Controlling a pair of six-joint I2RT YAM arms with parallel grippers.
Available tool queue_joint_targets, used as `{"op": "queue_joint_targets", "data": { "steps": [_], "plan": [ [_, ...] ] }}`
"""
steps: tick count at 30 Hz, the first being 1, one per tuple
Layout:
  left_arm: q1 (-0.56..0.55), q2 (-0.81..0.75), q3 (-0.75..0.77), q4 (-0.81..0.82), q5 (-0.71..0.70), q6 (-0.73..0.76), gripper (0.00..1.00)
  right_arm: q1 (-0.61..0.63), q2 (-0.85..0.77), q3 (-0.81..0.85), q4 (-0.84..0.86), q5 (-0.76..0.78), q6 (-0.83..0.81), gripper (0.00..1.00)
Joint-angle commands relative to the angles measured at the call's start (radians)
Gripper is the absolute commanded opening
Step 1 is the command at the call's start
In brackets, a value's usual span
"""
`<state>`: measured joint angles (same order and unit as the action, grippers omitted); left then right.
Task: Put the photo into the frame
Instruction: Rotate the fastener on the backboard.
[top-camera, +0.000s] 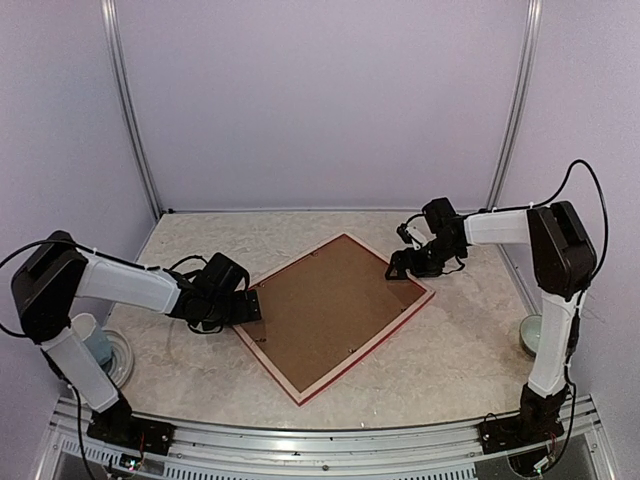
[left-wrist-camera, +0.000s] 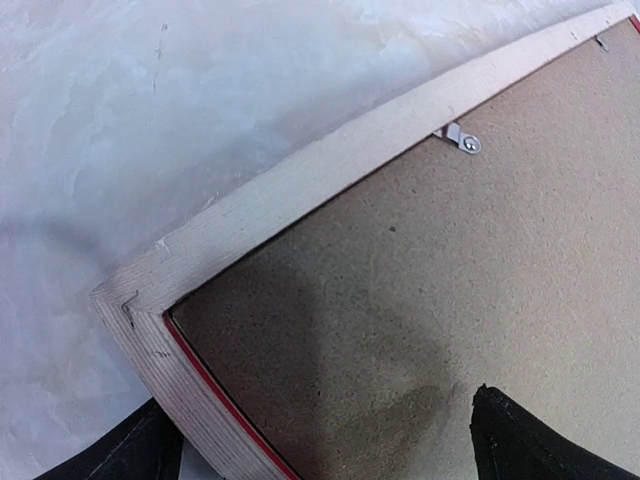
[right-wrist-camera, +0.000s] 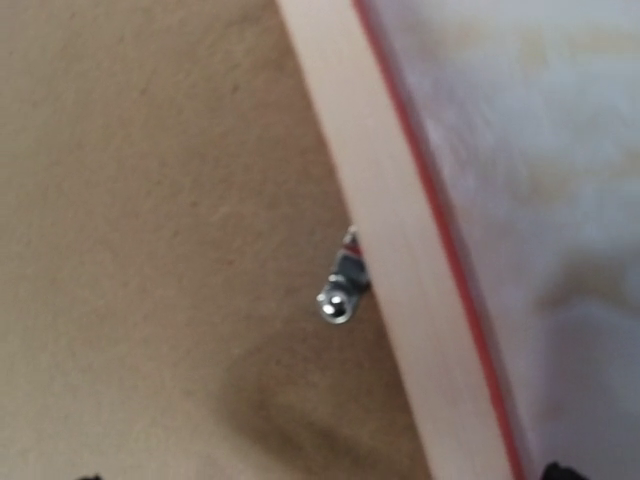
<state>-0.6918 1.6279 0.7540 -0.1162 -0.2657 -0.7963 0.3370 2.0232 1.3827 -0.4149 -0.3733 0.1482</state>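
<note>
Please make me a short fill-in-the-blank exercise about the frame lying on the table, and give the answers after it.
1. The frame lies front down on the table, its pale wood ____ facing up.
2. Its outer edge is ____.
3. The board inside it is ____.
4. A small ____ tab reaches from the frame over the board.

Answers: back; red; brown; metal.

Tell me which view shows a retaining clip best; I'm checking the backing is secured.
Left wrist: one clip, sharp, on the frame's pale bar. Right wrist: another clip, blurred. Top external: too small to make out.
</note>
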Motion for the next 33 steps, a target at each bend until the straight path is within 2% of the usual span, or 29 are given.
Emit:
{"op": "queue_joint_targets", "data": {
  "steps": [1,23,29,33],
  "plan": [
    [0.032,0.106,0.087,0.08,0.081,0.05,0.99,0.008,-0.088,-0.061,0.057,-0.037,0.05,0.94],
    [0.177,0.458,0.578,0.079,0.236,0.075,0.99,0.025,-0.251,-0.277,0.123,-0.032,0.12,0.95],
    [0.215,0.461,0.648,0.016,0.2,0.092,0.99,0.025,-0.292,-0.313,0.124,0.0,0.152,0.95],
    [0.215,0.371,0.575,-0.034,0.13,0.081,0.99,0.025,-0.319,-0.33,0.128,0.017,0.166,0.95]
  ]
}}
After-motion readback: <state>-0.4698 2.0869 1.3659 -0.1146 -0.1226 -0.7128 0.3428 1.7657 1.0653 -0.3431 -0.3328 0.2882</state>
